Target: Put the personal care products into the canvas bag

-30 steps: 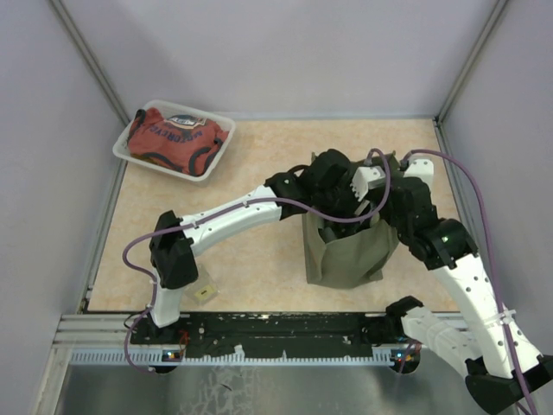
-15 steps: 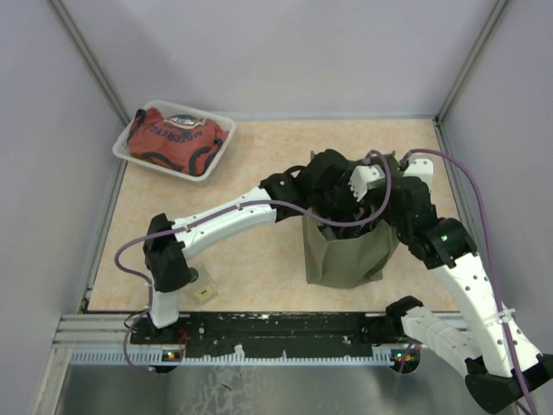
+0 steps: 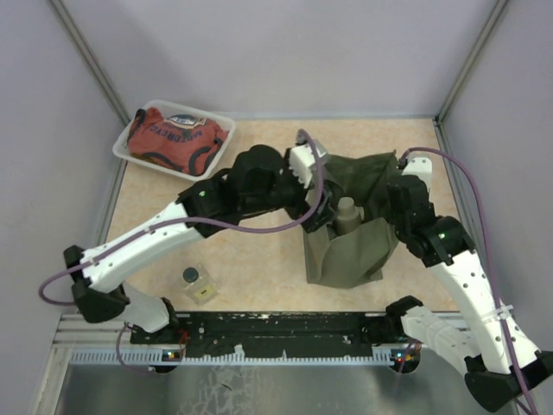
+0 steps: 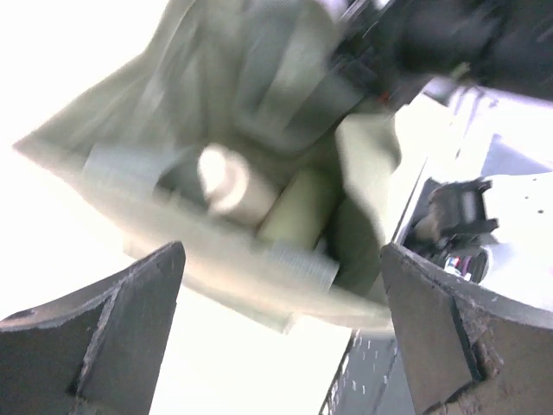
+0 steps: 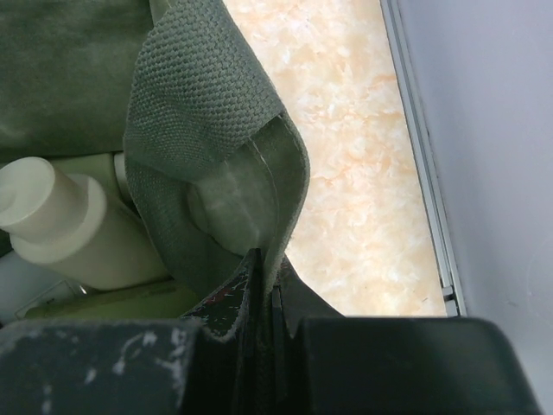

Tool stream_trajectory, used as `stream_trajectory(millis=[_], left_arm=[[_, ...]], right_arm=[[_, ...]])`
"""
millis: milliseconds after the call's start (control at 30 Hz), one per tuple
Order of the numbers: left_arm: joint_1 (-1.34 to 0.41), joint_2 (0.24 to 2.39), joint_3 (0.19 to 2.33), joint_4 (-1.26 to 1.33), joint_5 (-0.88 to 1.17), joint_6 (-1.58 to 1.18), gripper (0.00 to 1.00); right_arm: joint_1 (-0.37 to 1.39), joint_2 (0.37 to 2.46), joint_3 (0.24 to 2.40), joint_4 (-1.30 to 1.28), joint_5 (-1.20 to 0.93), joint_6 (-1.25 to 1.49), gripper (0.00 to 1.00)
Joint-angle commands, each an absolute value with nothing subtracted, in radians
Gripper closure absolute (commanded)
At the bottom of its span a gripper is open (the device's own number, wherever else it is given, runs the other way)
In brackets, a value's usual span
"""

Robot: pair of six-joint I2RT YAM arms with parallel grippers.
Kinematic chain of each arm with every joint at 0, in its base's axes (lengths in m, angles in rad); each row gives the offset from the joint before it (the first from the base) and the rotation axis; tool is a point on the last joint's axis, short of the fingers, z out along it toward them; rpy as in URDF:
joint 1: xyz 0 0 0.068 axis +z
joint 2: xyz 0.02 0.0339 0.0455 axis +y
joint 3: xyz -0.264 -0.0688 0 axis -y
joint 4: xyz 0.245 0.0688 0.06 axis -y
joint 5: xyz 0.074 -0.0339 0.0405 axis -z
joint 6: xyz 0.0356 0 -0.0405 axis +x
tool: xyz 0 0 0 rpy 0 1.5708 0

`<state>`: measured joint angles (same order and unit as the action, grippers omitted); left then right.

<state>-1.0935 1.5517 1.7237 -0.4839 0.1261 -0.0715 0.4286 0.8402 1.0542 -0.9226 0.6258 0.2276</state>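
The olive-green canvas bag point(image 3: 350, 251) stands upright at mid-right of the table, mouth open. A cream-beige bottle point(image 3: 346, 213) sticks up inside the mouth. My left gripper point(image 3: 318, 206) hangs open just left of the bag's rim, holding nothing. In the left wrist view its fingers point(image 4: 112, 328) frame the bag point(image 4: 130, 186), with a cream cap point(image 4: 226, 177) and an olive-green bottle point(image 4: 298, 207) inside. My right gripper point(image 5: 263, 268) is shut on the bag's rim point(image 5: 216, 147), beside the cream-beige bottle point(image 5: 60, 225). A clear bottle with a dark cap point(image 3: 197, 281) lies near the front left.
A clear plastic tray point(image 3: 125, 151) with a red printed cloth bundle point(image 3: 173, 138) sits at the back left. Grey walls enclose the table on three sides. The black rail point(image 3: 276, 324) with both arm bases runs along the near edge.
My left gripper has opened and drawn back left out of the bag's mouth. The cream-beige bottle now shows inside the bag. The left arm swung left, uncovering the clear bottle.
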Motion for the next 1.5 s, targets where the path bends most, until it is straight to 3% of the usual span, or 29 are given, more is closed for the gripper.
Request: stream_trajectory(millis=[0, 200, 500, 800, 1233, 1300, 1333, 1400, 1467], left_arm=[[-1.097, 1.366, 1.512, -0.654, -0.264, -0.247, 0.00], [-1.097, 1.143, 1.255, -0.967, -0.434, -0.622, 0.01], [-1.098, 1.116, 1.207, -1.406, -0.474, -0.943, 0.00], [-1.098, 0.973, 1.069, -1.414, -0.402, -1.031, 0.00], [-1.098, 0.965, 0.993, -1.408, -0.394, -1.041, 0.02], [-1.098, 0.962, 0.977, -1.399, -0.384, -1.039, 0.10], [-1.098, 0.959, 0.969, -1.391, -0.379, -1.039, 0.20], [-1.098, 0.955, 0.960, -1.373, -0.376, -1.038, 0.54], [-1.098, 0.954, 0.959, -1.359, -0.378, -1.033, 0.80]], right_arm=[[0.422, 0.849, 1.045, -0.907, 0.629, 0.213, 0.96], [0.423, 0.865, 1.046, -0.891, 0.608, 0.206, 0.96], [0.423, 0.888, 1.044, -0.869, 0.589, 0.201, 0.96], [0.422, 0.906, 1.042, -0.858, 0.581, 0.195, 0.96], [0.422, 0.904, 1.046, -0.866, 0.589, 0.194, 0.97], [0.423, 0.904, 1.046, -0.865, 0.589, 0.193, 0.97], [0.423, 0.904, 1.046, -0.865, 0.589, 0.193, 0.97], [0.423, 0.904, 1.049, -0.866, 0.589, 0.193, 0.97], [0.423, 0.904, 1.048, -0.867, 0.591, 0.193, 0.98]])
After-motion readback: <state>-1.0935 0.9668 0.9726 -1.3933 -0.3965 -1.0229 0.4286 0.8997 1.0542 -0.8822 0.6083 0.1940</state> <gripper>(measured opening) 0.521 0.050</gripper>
